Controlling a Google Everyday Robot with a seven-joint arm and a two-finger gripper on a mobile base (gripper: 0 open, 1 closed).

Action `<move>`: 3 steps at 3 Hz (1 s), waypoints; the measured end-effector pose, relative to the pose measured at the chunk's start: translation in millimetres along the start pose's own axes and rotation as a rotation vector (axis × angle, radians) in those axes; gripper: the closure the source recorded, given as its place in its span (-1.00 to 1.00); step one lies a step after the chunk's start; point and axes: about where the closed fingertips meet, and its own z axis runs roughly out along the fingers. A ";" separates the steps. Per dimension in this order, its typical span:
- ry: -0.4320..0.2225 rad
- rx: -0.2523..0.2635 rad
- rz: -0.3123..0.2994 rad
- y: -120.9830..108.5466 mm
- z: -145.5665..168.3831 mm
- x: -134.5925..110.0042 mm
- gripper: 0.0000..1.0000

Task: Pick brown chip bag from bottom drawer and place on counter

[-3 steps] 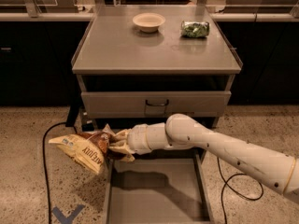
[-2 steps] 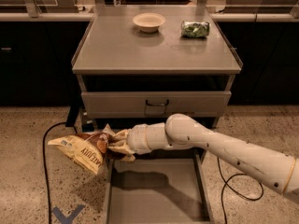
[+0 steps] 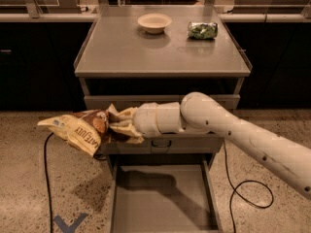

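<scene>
Over the open shallow grey metal bottom drawer (image 3: 165,200), the pincer (image 3: 127,126) clamps the wrinkly cream-and-brown foil chip bag (image 3: 80,128), long axis running leftward. The flat grey metal counter (image 3: 160,52) lies higher, its front-left corner directly above the bag.

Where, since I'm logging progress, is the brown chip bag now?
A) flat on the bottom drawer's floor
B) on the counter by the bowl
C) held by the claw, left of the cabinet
C: the claw grips the brown chip bag in mid-air, left of the open bottom drawer, below the counter.
</scene>
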 end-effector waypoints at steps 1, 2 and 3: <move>-0.039 0.007 -0.070 -24.9 -21.9 -64.2 1.00; -0.078 0.001 -0.142 -53.9 -41.6 -122.8 1.00; -0.123 0.045 -0.188 -89.7 -66.7 -161.3 1.00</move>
